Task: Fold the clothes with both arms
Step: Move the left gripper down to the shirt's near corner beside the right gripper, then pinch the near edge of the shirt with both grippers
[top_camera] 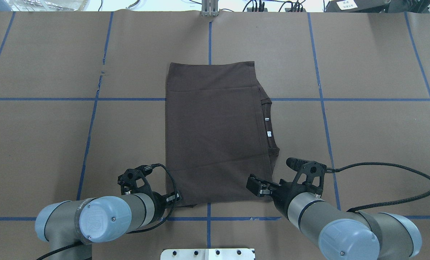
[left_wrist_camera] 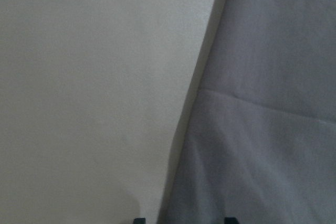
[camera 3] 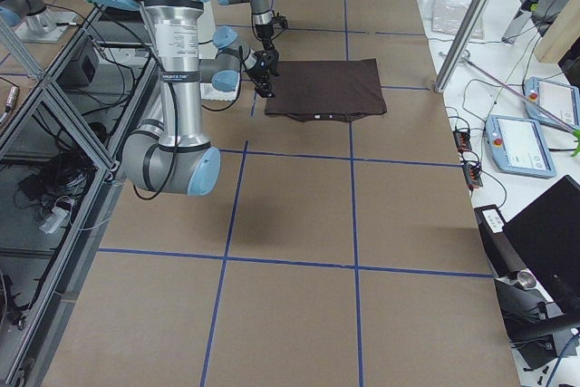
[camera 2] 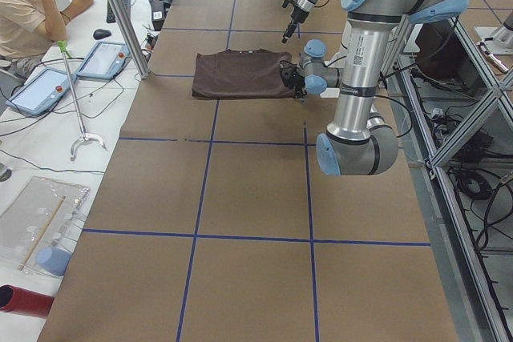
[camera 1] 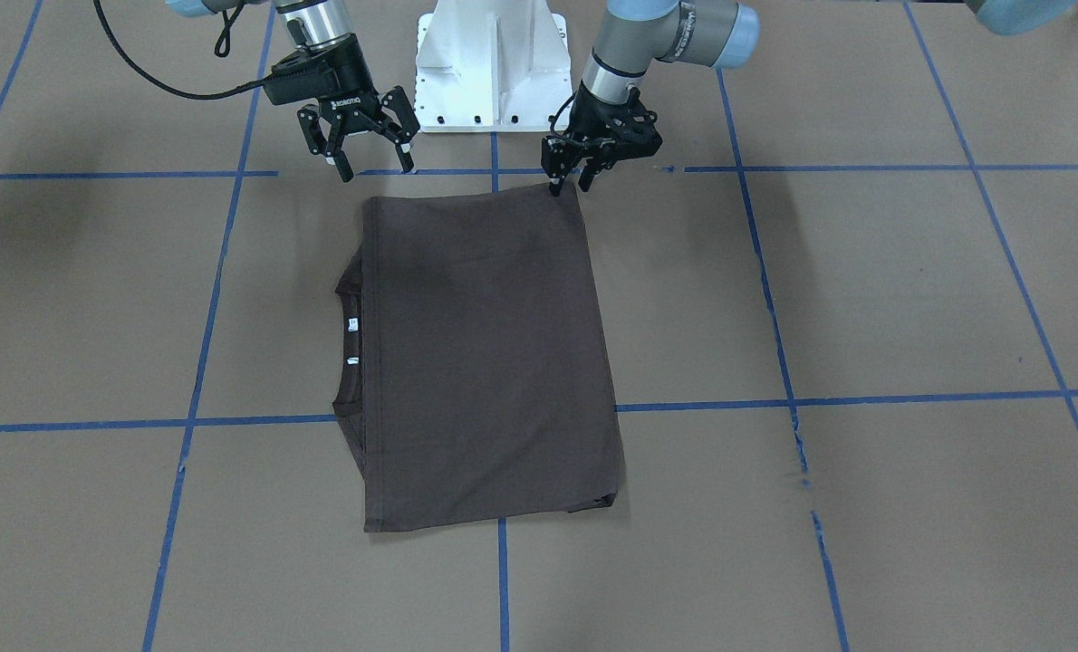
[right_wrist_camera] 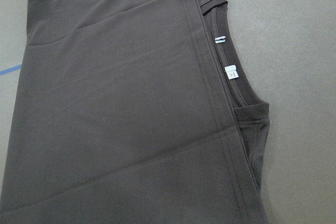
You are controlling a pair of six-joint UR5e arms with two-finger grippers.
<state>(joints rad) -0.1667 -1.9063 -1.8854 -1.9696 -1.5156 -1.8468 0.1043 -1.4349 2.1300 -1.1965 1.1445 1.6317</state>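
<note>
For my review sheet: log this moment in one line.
T-shirt: folded, flat | left gripper: open, at corner | right gripper: open, raised

The T-shirt (left_wrist_camera: 262,129) fills the 3 o'clock side. Its edge slants from 12 to 6 o'clock against bare counter (left_wrist_camera: 79,87). Two dark fingers (left_wrist_camera: 139,220) peek in at 6 o'clock.

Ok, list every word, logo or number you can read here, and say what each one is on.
"ROBOTIQ": on the body of the right gripper, front-facing view.
"UR": on the left arm, on its blue joint cap, overhead view.
Lettering beside that cap: too blurred to read.
Neck tag of the T-shirt: the print is too small to read.
Sticker on the left arm: too small to read.
</note>
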